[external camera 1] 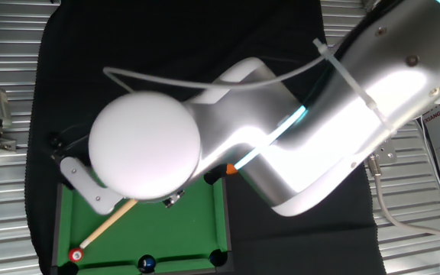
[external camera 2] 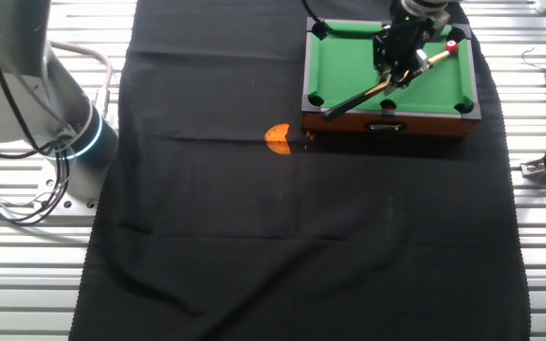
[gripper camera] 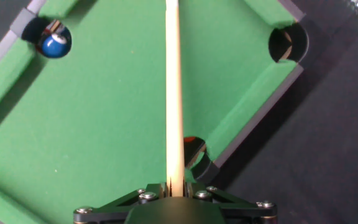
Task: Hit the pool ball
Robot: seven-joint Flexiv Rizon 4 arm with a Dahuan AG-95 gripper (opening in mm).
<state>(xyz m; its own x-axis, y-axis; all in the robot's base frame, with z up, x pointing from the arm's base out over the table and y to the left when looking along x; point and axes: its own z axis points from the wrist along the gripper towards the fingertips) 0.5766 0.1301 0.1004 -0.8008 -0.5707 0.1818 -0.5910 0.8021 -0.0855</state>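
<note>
The pool ball is small, glossy red with a white spot. It lies on the green pool table by a corner pocket, and also shows in the other fixed view. My gripper is over the table, shut on a pale wooden cue. In the hand view the gripper clamps the cue, which runs straight up the frame. The cue tip is at or just short of the red ball. The red ball is out of the hand view. In one fixed view the arm hides the gripper.
A dark blue ball sits at a pocket; it also shows in one fixed view. Open pockets show in the hand view and beside the cue. An orange object lies on the black cloth left of the table.
</note>
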